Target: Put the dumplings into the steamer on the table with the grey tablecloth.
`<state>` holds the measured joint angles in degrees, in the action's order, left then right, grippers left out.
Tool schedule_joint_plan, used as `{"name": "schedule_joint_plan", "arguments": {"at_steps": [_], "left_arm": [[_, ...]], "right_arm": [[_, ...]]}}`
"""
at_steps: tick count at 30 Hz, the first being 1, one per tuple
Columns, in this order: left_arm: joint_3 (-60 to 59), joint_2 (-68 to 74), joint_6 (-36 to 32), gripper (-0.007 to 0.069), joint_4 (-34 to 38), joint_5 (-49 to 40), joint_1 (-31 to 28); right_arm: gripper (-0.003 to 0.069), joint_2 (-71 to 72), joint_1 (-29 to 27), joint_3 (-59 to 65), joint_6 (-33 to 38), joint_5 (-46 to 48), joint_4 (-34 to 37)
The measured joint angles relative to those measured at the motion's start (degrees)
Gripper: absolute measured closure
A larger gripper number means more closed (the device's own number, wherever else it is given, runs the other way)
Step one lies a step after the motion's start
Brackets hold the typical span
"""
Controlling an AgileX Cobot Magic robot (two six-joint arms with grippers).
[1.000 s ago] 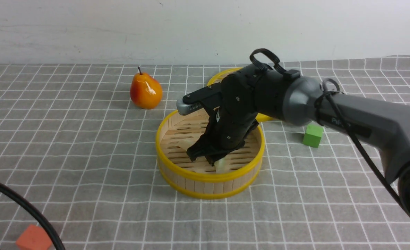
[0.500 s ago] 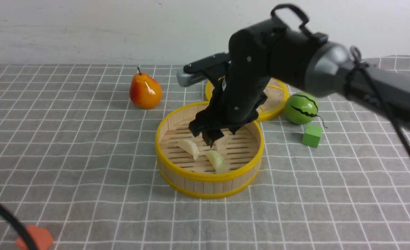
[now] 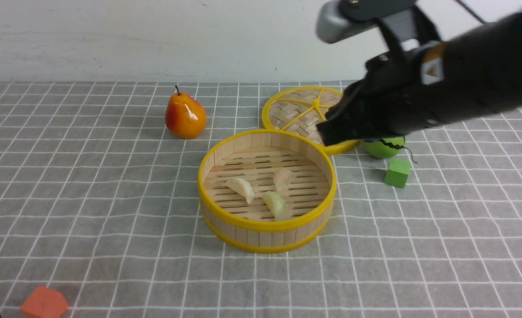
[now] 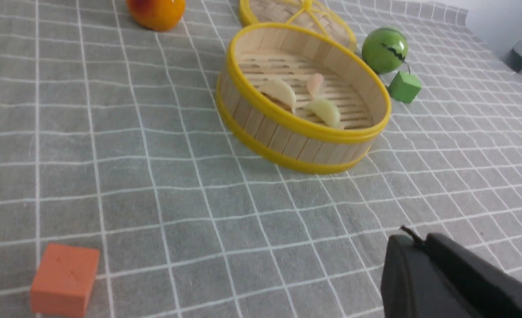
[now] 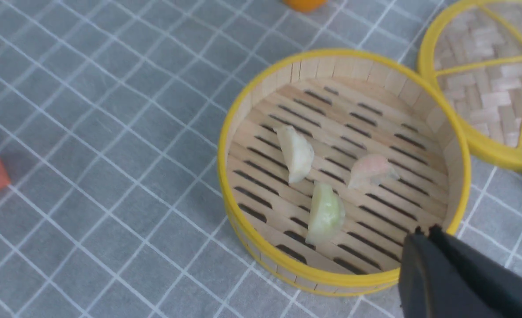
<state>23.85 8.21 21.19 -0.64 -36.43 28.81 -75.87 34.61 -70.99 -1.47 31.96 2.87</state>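
Note:
The steamer stands in the middle of the table with the grey tablecloth. Three dumplings lie on its slotted floor: a creamy white one, a pinkish one and a greenish one. They also show in the right wrist view: white, pinkish, greenish. My right gripper is shut and empty, raised above and to the right of the steamer. My left gripper is shut and empty, high over the cloth in front of the steamer.
The flat woven lid lies behind the steamer. A pear is at the back left. A green ball and a green cube are to the right. An orange block sits at the near left.
My right gripper has risen out of the steamer and drawn back up and to the right, leaving all three dumplings inside. The left arm's cable has left the front view.

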Motion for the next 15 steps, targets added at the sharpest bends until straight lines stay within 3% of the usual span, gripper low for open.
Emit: {"name": "schedule_joint_plan", "arguments": {"at_steps": [7,15], "left_arm": [[-0.49,-0.13,0.0,0.0586,0.11,0.46,0.0],[-0.49,-0.13,0.0,0.0576,0.17,0.07,0.0]], "right_arm": [[0.068,20.78,0.0,18.66,0.12,-11.79,0.13],[0.068,32.06,0.0,27.18,0.12,-13.82,0.13]]}}
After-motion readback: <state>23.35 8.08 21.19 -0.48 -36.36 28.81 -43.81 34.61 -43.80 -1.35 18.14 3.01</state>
